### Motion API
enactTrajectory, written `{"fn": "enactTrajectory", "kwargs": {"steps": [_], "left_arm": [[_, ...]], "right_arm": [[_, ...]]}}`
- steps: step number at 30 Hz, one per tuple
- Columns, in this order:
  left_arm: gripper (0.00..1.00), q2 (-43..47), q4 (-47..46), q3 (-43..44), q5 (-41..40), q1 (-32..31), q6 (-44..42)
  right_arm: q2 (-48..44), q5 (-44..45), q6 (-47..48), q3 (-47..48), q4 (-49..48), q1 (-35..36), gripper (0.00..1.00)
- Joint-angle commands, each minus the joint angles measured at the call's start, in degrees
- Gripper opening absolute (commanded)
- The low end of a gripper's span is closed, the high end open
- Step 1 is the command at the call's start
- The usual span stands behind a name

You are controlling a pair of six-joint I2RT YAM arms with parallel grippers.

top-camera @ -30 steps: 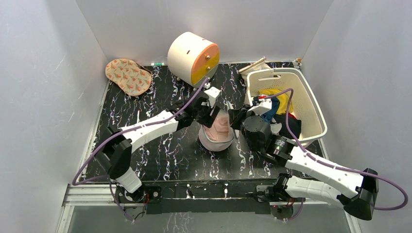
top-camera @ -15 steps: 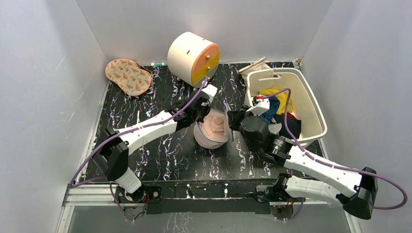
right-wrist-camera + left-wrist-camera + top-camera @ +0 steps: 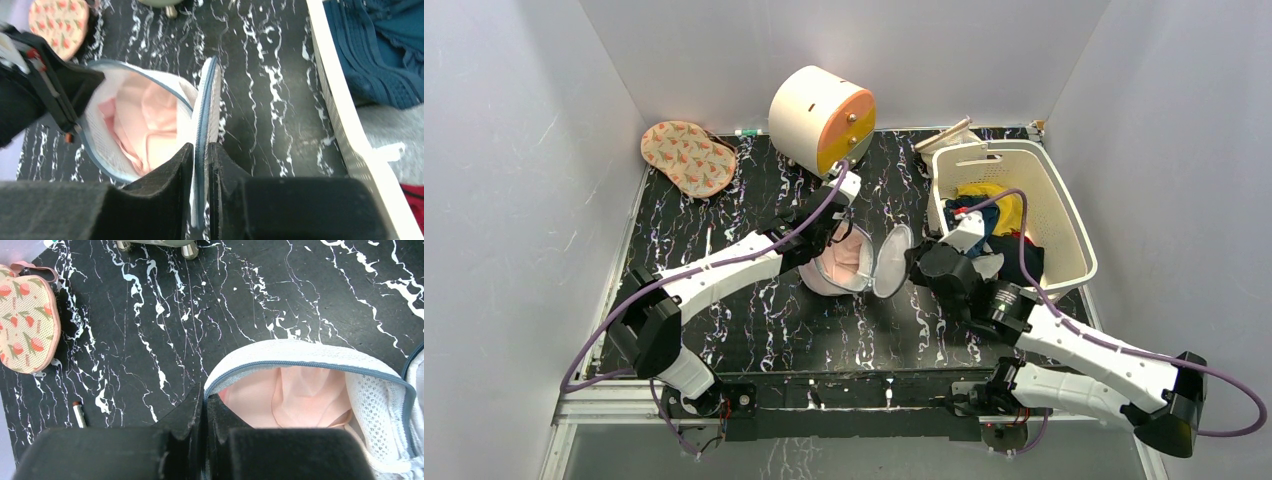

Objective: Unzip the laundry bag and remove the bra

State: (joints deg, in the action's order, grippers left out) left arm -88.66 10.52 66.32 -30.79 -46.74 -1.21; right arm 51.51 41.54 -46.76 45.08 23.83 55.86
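The laundry bag [image 3: 824, 282], a round white mesh pouch with a blue-grey zipper rim, lies unzipped at the table's middle. Its lid flap [image 3: 891, 262] stands up on edge to the right. The pale pink bra [image 3: 844, 257] shows inside the pouch. My left gripper [image 3: 204, 400] is shut on the pouch's near-left rim [image 3: 300, 360], with the bra [image 3: 300, 395] just beyond. My right gripper [image 3: 201, 150] is closed on the flap's zipper edge [image 3: 206, 100], which fills the narrow gap between its fingers. The bra [image 3: 155, 115] lies left of it.
A cream-and-orange cylindrical cabinet [image 3: 821, 117] stands at the back. A cream slotted basket [image 3: 1064, 215] holding dark blue, yellow and black clothes [image 3: 989, 212] sits behind my right arm. A strawberry-print pouch [image 3: 688, 157] lies back left, and a small stick [image 3: 79, 414] beside it.
My left gripper shut on the pouch rim and drew it left. The flap swung away to the right, so the pouch now gapes wide with the bra exposed.
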Motion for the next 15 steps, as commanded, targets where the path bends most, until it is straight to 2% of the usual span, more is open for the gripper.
{"fn": "enactTrajectory", "kwargs": {"steps": [1,5,8,11,15], "left_arm": [[0.00,2.49,-1.63,-0.01,-3.24,-0.11,-1.92],[0.00,3.43,-2.78,-0.55,-4.38,-0.17,-1.86],[0.00,4.12,-3.51,-1.29,-3.94,-0.18,-1.86],[0.00,3.39,-3.05,-0.91,-3.93,-0.19,-1.83],[0.00,2.54,-2.53,-0.64,-4.12,-0.12,-1.56]], "right_arm": [[-4.24,-7.19,-3.88,-1.89,10.20,0.13,0.21],[-8.62,-11.41,-2.40,-1.87,14.38,0.12,0.42],[-11.07,-8.41,1.22,0.23,16.21,0.11,0.57],[-10.70,-7.91,6.80,3.20,12.82,0.13,0.73],[-4.85,-11.67,11.95,5.98,4.34,0.12,0.81]]}}
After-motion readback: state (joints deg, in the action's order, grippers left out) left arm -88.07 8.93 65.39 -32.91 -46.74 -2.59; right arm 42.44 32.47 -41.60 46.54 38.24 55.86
